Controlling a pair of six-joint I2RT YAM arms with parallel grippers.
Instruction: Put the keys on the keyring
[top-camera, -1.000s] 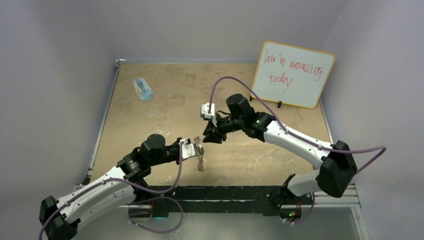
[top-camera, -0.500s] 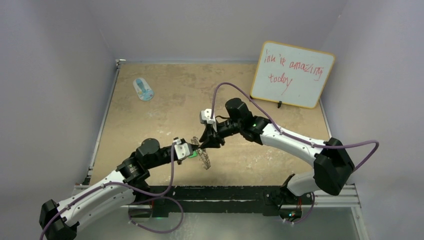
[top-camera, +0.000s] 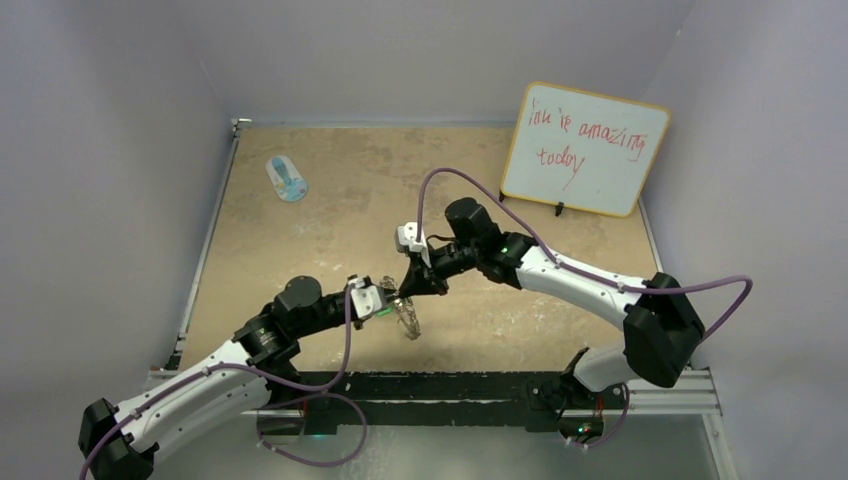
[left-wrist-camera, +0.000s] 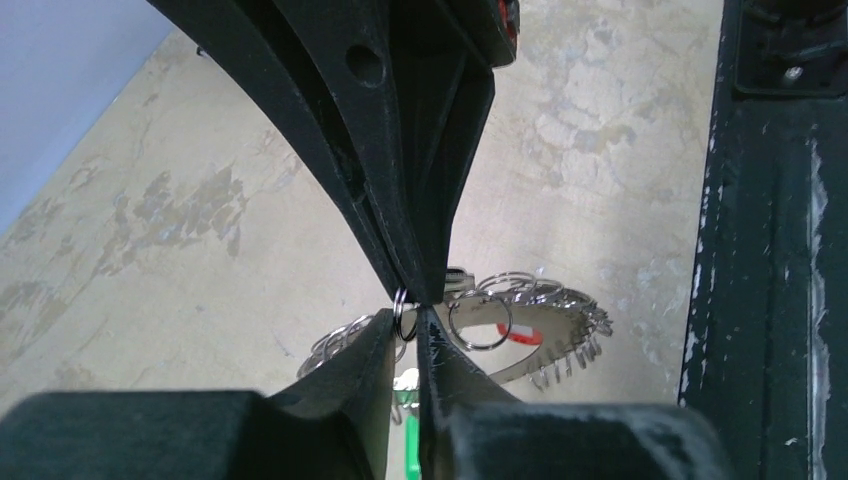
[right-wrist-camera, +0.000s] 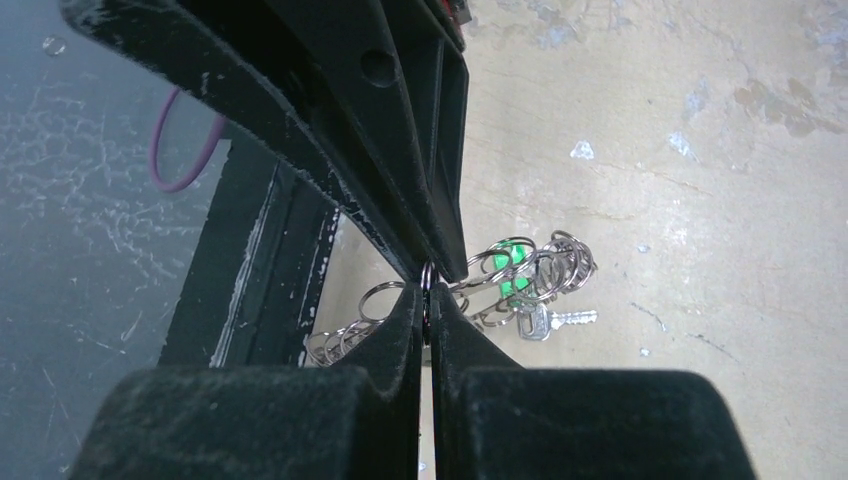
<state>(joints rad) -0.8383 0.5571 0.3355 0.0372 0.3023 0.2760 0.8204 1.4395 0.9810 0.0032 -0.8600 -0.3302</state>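
The left end effector was slightly open, its fingertips just apart at one small wire loop at the rim of the keyring. The right end effector met it tip to tip, fingers together at the same loop; whether it truly gripped the wire was hard to make out. The keyring hung tilted just below the two tips, near the front edge of the table, and its lower edge may or may not have touched the surface. Both wrist views were largely blocked by black fingers. Behind them showed a silver key, a green tag partly hidden by loops, and a sliver of a red tag.
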